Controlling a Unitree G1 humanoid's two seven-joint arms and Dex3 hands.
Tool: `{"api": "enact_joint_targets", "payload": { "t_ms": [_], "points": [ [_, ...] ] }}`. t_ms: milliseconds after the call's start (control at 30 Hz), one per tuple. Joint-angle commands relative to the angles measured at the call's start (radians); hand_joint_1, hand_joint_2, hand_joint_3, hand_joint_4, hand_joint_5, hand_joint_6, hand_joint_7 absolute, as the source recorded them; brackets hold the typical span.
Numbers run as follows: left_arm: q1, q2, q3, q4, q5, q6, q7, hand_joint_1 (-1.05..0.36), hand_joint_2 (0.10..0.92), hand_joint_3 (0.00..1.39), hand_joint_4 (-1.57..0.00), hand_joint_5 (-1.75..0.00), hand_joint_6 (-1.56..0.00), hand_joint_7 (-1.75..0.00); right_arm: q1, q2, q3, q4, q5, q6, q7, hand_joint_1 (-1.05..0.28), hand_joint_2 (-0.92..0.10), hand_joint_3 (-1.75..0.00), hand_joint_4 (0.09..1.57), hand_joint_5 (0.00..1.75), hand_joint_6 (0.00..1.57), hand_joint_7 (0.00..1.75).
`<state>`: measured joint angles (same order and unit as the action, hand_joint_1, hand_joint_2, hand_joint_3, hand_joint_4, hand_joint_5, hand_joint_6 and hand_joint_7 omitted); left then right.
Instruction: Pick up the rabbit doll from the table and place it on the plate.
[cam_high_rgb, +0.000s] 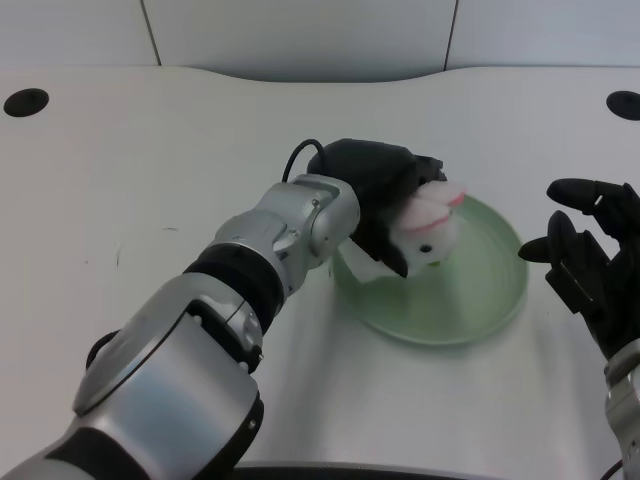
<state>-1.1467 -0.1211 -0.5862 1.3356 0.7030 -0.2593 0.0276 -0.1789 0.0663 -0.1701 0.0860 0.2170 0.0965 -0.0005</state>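
The white desk fills the view, with a dark round hole near each far corner. The left arm, silver with a black band, reaches from the near left across toward the middle. A pale green plate sits right of centre. The left hand is over the plate's left rim, its black fingers wrapped around the rabbit. The rabbit is white with pink ears and hangs over the plate's left part; whether it touches the plate cannot be told. At the right edge the right hand waits beside the plate.
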Motion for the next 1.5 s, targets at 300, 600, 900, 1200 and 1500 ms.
{"api": "enact_joint_targets", "payload": {
  "t_ms": [300,600,900,1200,1500],
  "points": [
    [-0.024,0.011,0.029,0.002,-0.04,0.059,-0.14,-0.85,0.796,0.01,0.0,0.0,-0.03,0.0,0.004,-0.014,-0.014,0.001,0.017,0.005,0.02,-0.29,-0.92,-0.64,0.35,1.71,0.31,1.46],
    [-0.045,0.048,0.1,-0.01,-0.108,0.042,-0.166,-0.92,0.81,0.01,0.0,0.0,-0.01,0.0,0.0,-0.012,-0.017,-0.006,0.006,0.024,0.008,-0.28,-0.92,-0.65,0.34,1.68,0.29,1.45],
    [-0.036,0.143,0.211,-0.045,-0.208,-0.023,-0.201,-0.95,0.847,0.01,0.0,-0.27,-0.01,-0.43,-0.008,-0.018,-0.02,0.02,0.004,0.002,0.018,-0.29,-0.92,-0.64,0.34,1.69,0.3,1.46],
    [0.071,0.251,0.409,-0.1,-0.443,-0.084,-0.405,-0.84,0.888,0.01,0.0,-1.11,0.0,-1.09,-0.029,-0.026,-0.025,0.054,0.005,-0.021,0.027,-0.29,-0.92,-0.64,0.35,1.69,0.32,1.46],
    [0.336,0.328,0.58,-0.227,-0.637,-0.108,-0.454,-0.75,0.921,0.18,-0.11,-1.48,-0.01,-1.19,-0.034,-0.024,-0.023,0.051,0.004,-0.004,0.015,-0.27,-0.92,-0.64,0.36,1.69,0.31,1.46]
  ]
}}
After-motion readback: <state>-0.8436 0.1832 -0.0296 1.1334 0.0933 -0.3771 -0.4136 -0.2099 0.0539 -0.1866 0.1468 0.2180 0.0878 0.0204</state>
